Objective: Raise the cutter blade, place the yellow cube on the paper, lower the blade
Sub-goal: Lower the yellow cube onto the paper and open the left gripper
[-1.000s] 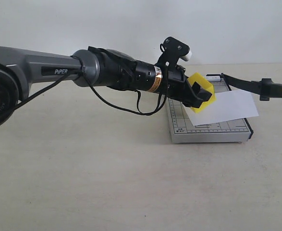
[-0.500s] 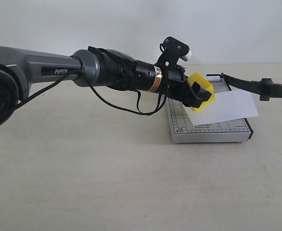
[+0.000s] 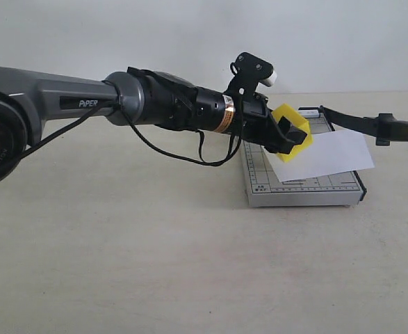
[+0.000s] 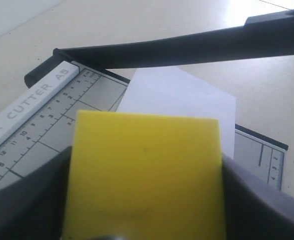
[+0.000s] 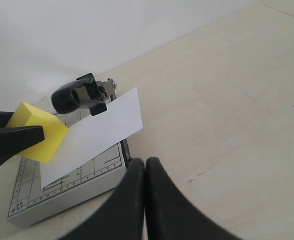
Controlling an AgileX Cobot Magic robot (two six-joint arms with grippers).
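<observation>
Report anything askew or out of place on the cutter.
The paper lies crooked on the grey board, rotated against its grid, with one corner overhanging the board's right edge in the exterior view. Nothing else looks damaged or spilled.

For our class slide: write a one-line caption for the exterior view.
Left gripper holds the yellow cube above the grey board and paper, cutter blade raised.

— What colours are you seeing out there?
— I've got a bright yellow cube (image 3: pixel 295 118), a plain white paper (image 3: pixel 332 154) and a black cutter blade (image 3: pixel 353 121).
— And the board?
— Grey board (image 3: pixel 287 186), thin dark grid and ruler ticks, with a white strip (image 4: pixel 26 105) lettered in grey. My tabletop (image 3: pixel 155 264) is pale beige.
</observation>
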